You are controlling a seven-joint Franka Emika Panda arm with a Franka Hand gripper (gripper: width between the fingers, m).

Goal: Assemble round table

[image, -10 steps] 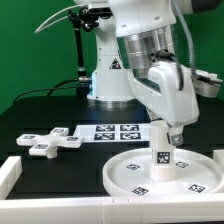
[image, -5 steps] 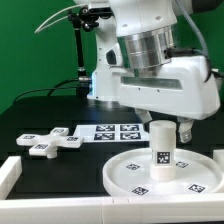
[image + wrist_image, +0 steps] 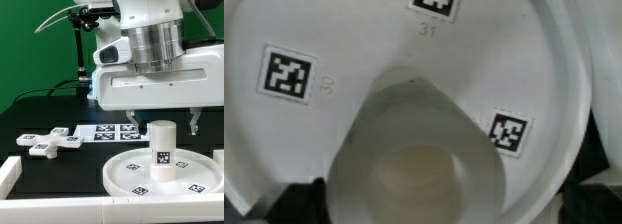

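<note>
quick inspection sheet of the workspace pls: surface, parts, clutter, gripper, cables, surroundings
surface: black table, the marker board lying flat on it
job's things: post upright on the round disc; cross-shaped foot piece apart, toward the exterior view's left
clutter: nothing seen
grippers: gripper open, one finger either side of the post's top, no grip
cables: black cable arcing behind the arm
surroundings: green backdrop; white wall at the near edge

Post (image 3: pixel 162 152) upright on disc (image 3: pixel 122 178), near its middle. Foot piece (image 3: pixel 50 142) flat on table (image 3: pixel 25 122), apart from disc, toward exterior view's left. Marker board (image 3: pixel 112 130) behind disc.
</note>
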